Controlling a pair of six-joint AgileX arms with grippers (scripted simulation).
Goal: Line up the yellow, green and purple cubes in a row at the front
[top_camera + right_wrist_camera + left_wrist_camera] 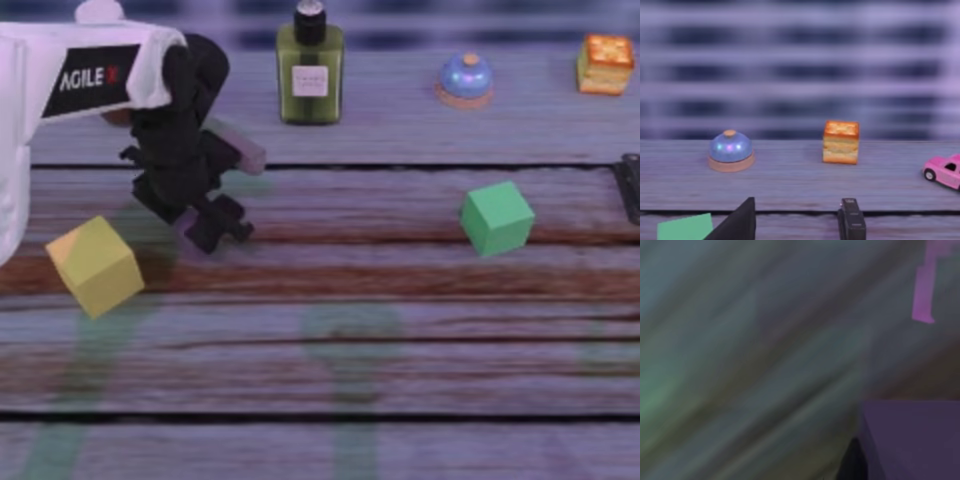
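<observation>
**Left arm over the purple cube, two cubes waiting on the planks**

Nearest the front, the wooden tabletop carries only faint greenish shadows. A little farther back on the left sits the yellow cube, turned at an angle, just beside the left gripper. That gripper reaches down toward the planks with the purple cube partly hidden behind its black body; the left wrist view shows a purple face filling one corner, very close to the camera. Whether the fingers are clenched on it or released I cannot tell (the arm's own bulk blocks the contact).

Well apart, right of centre, the green cube rests alone, also rotated. The right gripper hangs at the table's right edge, its two dark fingers spread apart with nothing between them.

Along the far edge stand a green bottle with a black cap, a blue dome bell on an orange base and a small yellow block with an orange top. The right wrist view also catches a pink toy car beside that block.
</observation>
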